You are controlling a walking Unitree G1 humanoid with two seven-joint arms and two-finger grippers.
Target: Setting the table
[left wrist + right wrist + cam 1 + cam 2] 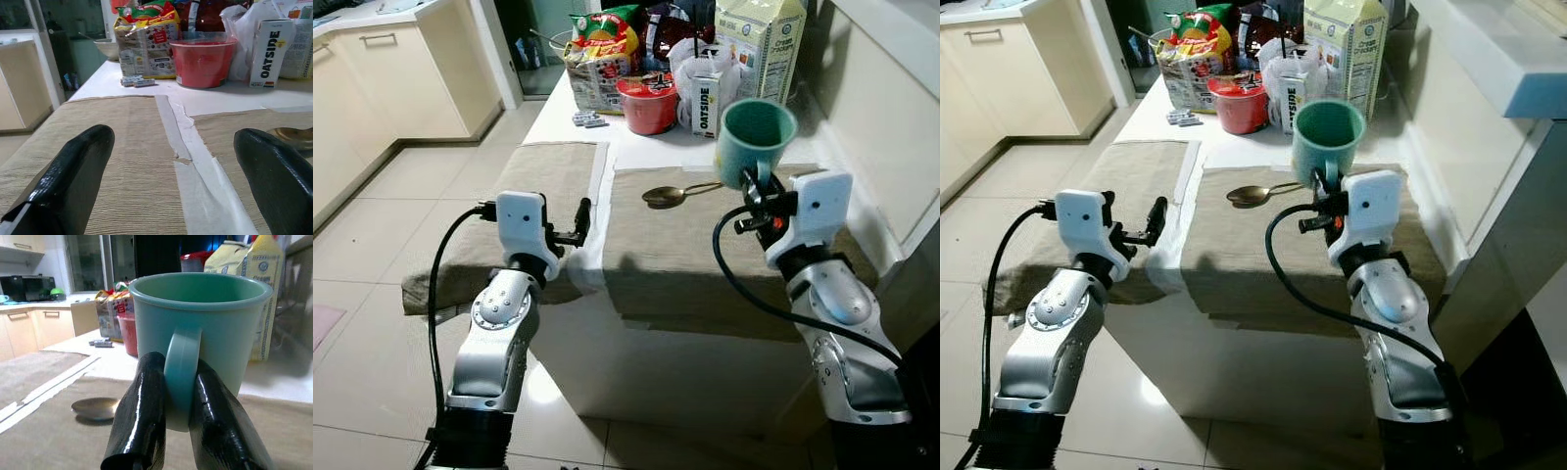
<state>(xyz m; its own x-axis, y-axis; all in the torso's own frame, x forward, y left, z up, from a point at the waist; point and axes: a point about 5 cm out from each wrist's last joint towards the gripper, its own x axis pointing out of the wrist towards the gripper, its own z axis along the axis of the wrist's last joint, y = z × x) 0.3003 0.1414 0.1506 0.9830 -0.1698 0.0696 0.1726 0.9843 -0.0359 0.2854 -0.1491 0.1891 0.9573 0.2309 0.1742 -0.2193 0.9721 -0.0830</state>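
Mug point(756, 137): teal, upright, mouth open to the top, empty inside as far as the rim shows; held off the cloth by its handle point(181, 377), which sits pinched between two black fingers point(139, 421).
Mug position: up over the far edge of the right placemat, just beyond the spoon's handle end.
Spoon point(674, 194): metal, lying flat, bowl toward the robot's left, handle running right.
Right placemat point(685, 257): beige woven cloth, flat, front edge drooping over the table edge.
Left placemat point(524, 196): same cloth, bare, alongside with a white strip between.
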